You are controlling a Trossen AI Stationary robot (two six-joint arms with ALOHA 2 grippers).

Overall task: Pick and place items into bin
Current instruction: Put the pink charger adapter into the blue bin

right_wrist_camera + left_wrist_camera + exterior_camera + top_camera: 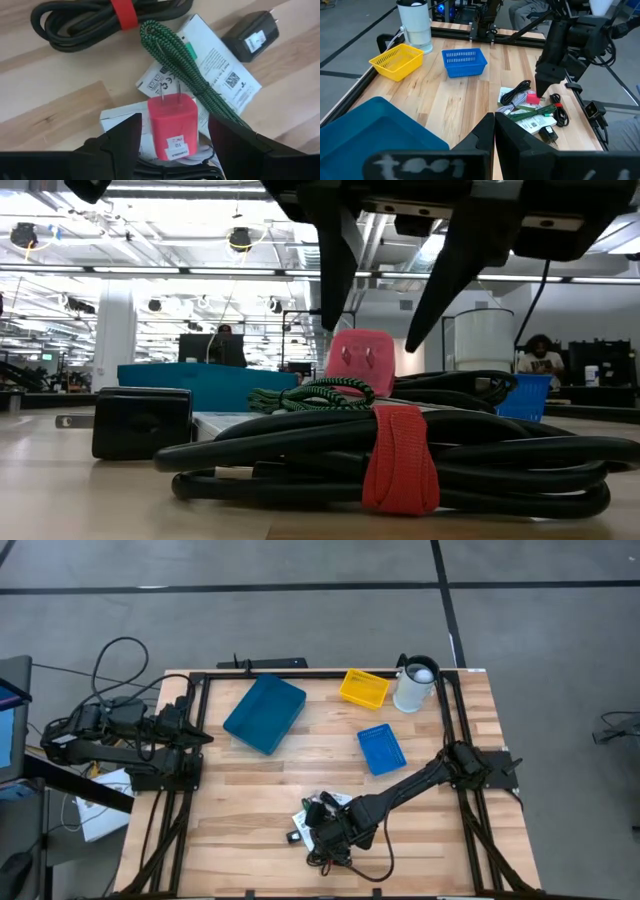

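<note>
- Right wrist view shows the right tool with its fingers apart, one on each side of the red-pink plug adapter, not yet touching it; the adapter's two metal prongs point toward the top of the picture.
- On the high view's clock face, the pile of items sits at about 6 o'clock on the bench, near the front edge, with the right arm reaching to it from 3 o'clock.
- Under and beside the adapter lie white printed cards, a green braided cord, a black cord bundle wrapped by a red strap, and a black charger block a little apart from the cards.
- The blue bin rests tilted at about 11 o'clock, well apart from the pile; a yellow basket, a small blue basket and a white jug stand toward 1 o'clock.
- The left tool waits at 9 o'clock by the bench edge, fingertips together and holding nothing.
- The step in hand appears to be picking up the adapter: the tool is lined up but has not clamped.
- The next move likely calls for a short drop, then closing squarely on the adapter's flat sides.
- The green cord touches the adapter and could drag along on lifting.
</note>
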